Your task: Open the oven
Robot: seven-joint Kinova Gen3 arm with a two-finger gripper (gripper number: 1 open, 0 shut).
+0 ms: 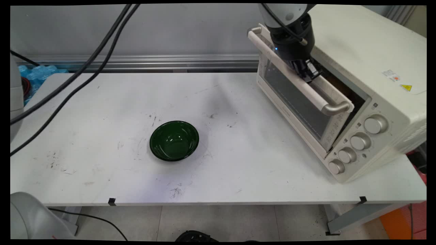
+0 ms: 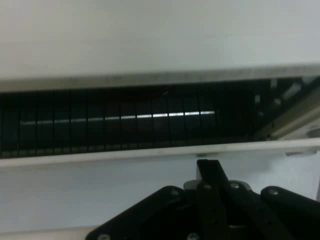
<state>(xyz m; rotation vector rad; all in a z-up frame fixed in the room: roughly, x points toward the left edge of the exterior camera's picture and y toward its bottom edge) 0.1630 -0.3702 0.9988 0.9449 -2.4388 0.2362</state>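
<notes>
The gripper (image 1: 308,73) sits at the handle (image 1: 299,80) of the toaster oven's (image 1: 368,68) door (image 1: 293,98), on the right side of the table (image 1: 102,177); the door stands slightly ajar, showing the dark cavity and rack behind its top edge. In the hand view, the jaws look pressed together just by the door's edge (image 2: 150,152), though whether they pinch the handle I cannot tell. The handle's long axis runs diagonally from upper left to lower right, and the green bowl (image 1: 174,140) lies well apart, to the lower left.
</notes>
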